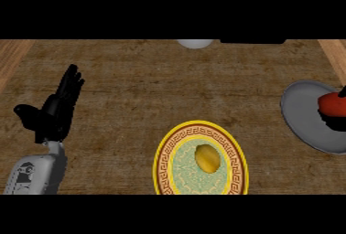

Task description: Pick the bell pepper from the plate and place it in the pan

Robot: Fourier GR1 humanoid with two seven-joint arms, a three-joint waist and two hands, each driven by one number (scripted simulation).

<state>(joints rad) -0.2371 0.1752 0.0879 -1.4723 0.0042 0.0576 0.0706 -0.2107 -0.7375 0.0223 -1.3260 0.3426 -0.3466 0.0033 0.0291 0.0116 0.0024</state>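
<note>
My right hand [333, 122] shows only at the right edge of the view, most of it cut off. What I can see of it is black fingers lying against the red bell pepper [332, 103], one part below it and a small part above, so they are wrapped round it. The pepper sits over the grey pan [304, 114], near the pan's right side. I cannot tell whether it touches the pan's floor or hangs just above it.

The plate [162, 160], with a gold and red patterned rim, lies on the brown counter [169, 87] to the left of the pan, nearer to me and apart from it. The pepper is off the plate. One yellow oval fruit [208, 158] lies at the plate's middle.

My left hand [54, 114] is at the left of the view, well apart from the plate, fingers straight and pointing up, thumb out to the side, holding nothing. Its grey forearm [37, 173] comes in from the lower left.

At the far edge of the counter a white round thing [194, 44] and a dark thing [251, 41] are partly cut off.
</note>
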